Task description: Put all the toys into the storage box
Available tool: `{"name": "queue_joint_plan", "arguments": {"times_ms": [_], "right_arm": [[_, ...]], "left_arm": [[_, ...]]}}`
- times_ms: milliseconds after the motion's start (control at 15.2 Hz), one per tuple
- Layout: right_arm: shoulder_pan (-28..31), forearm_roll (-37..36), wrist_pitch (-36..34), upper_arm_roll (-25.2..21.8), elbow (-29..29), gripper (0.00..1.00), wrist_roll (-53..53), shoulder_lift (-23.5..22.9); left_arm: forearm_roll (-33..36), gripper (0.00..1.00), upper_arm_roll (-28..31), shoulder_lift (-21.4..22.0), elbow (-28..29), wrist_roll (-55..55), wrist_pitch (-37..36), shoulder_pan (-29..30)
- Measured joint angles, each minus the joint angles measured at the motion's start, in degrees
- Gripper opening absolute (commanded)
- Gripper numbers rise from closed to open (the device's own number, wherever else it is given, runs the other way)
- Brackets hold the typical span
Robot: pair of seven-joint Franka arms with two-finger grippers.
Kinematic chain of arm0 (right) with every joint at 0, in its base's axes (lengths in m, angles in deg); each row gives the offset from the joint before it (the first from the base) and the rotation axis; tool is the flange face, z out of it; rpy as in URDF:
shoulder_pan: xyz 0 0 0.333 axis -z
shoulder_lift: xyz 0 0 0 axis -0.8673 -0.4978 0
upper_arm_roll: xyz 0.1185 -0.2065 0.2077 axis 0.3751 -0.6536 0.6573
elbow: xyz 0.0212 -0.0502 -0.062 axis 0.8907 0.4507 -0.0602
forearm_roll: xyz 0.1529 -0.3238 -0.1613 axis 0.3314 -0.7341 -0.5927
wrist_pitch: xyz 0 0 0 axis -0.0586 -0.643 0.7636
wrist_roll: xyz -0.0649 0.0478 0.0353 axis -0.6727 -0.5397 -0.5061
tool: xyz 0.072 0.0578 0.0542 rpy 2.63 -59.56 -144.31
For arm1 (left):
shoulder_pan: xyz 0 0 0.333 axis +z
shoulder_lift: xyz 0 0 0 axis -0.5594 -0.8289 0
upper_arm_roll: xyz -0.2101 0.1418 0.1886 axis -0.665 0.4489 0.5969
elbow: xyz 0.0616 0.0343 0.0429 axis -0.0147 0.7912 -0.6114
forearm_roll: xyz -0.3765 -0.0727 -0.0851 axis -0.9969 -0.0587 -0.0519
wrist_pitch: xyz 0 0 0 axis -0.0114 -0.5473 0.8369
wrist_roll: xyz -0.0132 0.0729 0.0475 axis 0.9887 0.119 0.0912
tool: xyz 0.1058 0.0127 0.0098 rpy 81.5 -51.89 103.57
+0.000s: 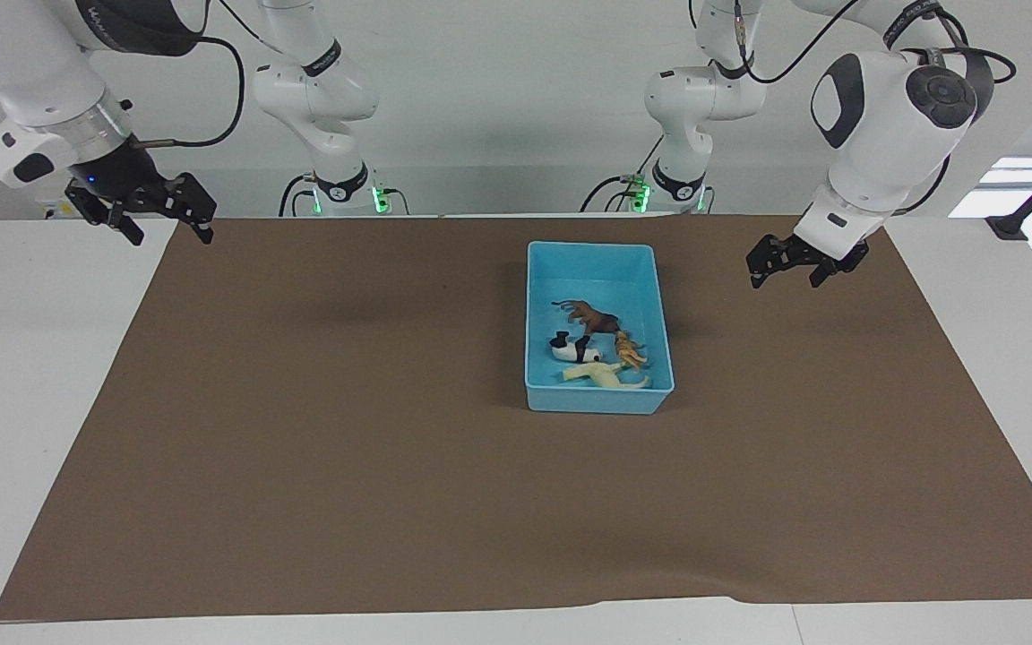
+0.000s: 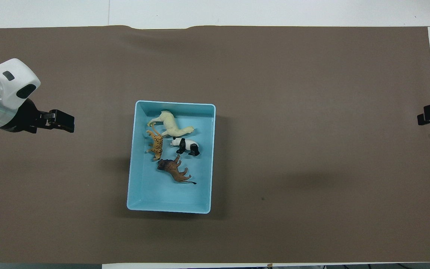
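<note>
All four toys lay in the light blue storage box: white animal, tiger, panda, lion. The left gripper hung beside the box, jaws apart and empty. The right gripper hovered well away from the box, jaws wide, empty too.

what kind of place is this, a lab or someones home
Most likely a robotics lab, not a home. Two white arms stand bolted at a table's edge, the left gripper and right gripper raised over a brown mat, where the storage box holds toy animals.
</note>
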Motion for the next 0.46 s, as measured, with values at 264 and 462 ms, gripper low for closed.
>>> {"name": "queue_joint_plan", "arguments": {"times_ms": [264, 462], "right_arm": [[-0.22, -1.03, 2.06, 0.26, 0.48, 1.00, 0.03, 0.00], [-0.24, -1.10, 2.20, 0.30, 0.67, 1.00, 0.03, 0.00]], "left_arm": [[-0.10, 1.00, -0.27, 0.11, -0.65, 0.00, 0.17, -0.01], [-0.10, 1.00, -0.14, 0.64, -0.68, 0.00, 0.17, 0.07]]}}
